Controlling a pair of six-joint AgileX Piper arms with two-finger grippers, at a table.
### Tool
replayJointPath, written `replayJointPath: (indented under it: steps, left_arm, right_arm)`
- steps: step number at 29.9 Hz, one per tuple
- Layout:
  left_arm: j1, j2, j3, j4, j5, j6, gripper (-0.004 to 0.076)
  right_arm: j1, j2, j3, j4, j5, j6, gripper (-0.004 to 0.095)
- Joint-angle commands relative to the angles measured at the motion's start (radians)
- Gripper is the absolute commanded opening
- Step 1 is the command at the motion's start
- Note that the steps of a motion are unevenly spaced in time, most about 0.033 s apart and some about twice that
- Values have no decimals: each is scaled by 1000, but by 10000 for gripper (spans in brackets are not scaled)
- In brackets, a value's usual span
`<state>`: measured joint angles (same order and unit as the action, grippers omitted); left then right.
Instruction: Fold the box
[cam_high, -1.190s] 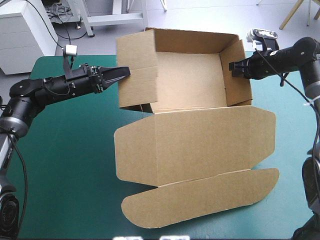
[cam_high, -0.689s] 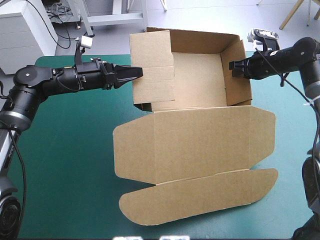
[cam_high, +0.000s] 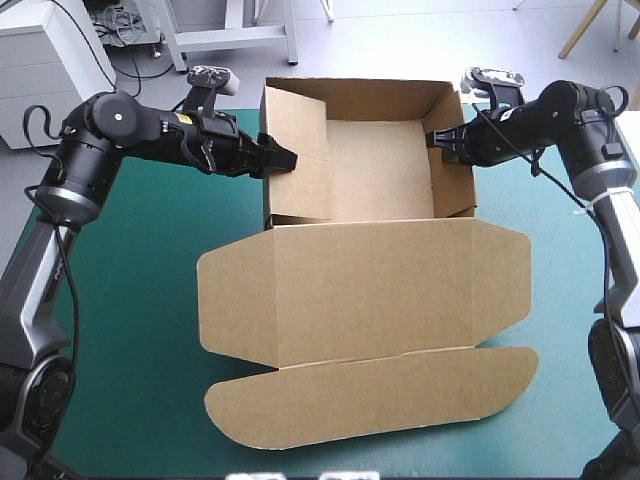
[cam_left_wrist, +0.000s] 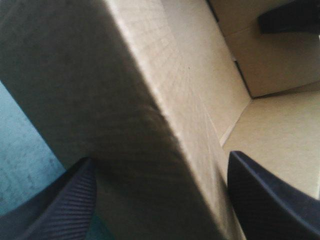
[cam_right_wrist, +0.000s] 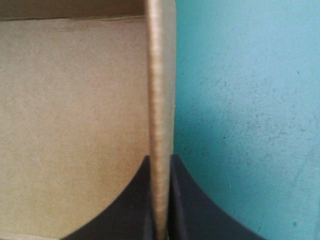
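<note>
1. Box (cam_high: 375, 175) of brown board stands on the teal-green cover (cam_high: 120, 330), in the far half of the table. It has the form of an open tray with its walls raised.
2. We see the lid (cam_high: 370, 290) lying flat on the cover, spread from the tray toward the near edge. A long rounded flap (cam_high: 370, 395) lies flat at its near end.
3. The left gripper (cam_high: 282, 160) comes in from the left side and sits at the top edge of the left wall (cam_high: 300, 180).
4. In the left wrist view we see its black fingers standing well apart. One is outside the wall, over the cover, and the other is inside the tray, so the wall passes between them. We cannot tell if either finger touches the board.
5. The right gripper (cam_high: 437, 140) is at the right wall (cam_high: 455, 180), near the far corner of the tray.
6. In the right wrist view its fingers are almost together and the thin edge of the board is pinched between them. The inside of the tray lies on one side of this edge and the cover on the other.
7. In the left wrist view we also see a black finger of the right gripper farther off, across the tray at the opposite wall.
</note>
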<state>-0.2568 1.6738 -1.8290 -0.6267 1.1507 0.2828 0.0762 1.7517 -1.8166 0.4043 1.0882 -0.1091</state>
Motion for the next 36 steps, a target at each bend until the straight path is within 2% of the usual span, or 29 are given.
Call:
replayJointPath:
  steps: [1, 10, 16, 22, 26, 30, 36]
  left_arm:
    - [-24, -13, -82, 93, 10, -82, 522]
    - [-117, 66, -215, 453, 144, -220, 519]
    - [-178, 107, -217, 575, 144, -266, 514]
    - [-187, 137, -217, 596, 144, -309, 513]
    - [-187, 139, -217, 633, 144, -333, 483]
    - [-187, 140, -217, 684, 144, -349, 386]
    - [-187, 170, -217, 688, 142, -358, 92]
  right_arm:
    - [19, -49, -28, 41, -46, 45, -4]
    - [71, -49, -28, -115, -45, 143, -4]
    - [115, -39, -28, -195, -47, 207, -4]
    - [131, -22, -28, -171, -79, 244, -4]
    - [131, -21, -28, -182, -90, 251, -4]
    - [131, -20, -28, -190, -90, 261, -4]
    - [131, -19, -28, -193, -86, 261, -4]
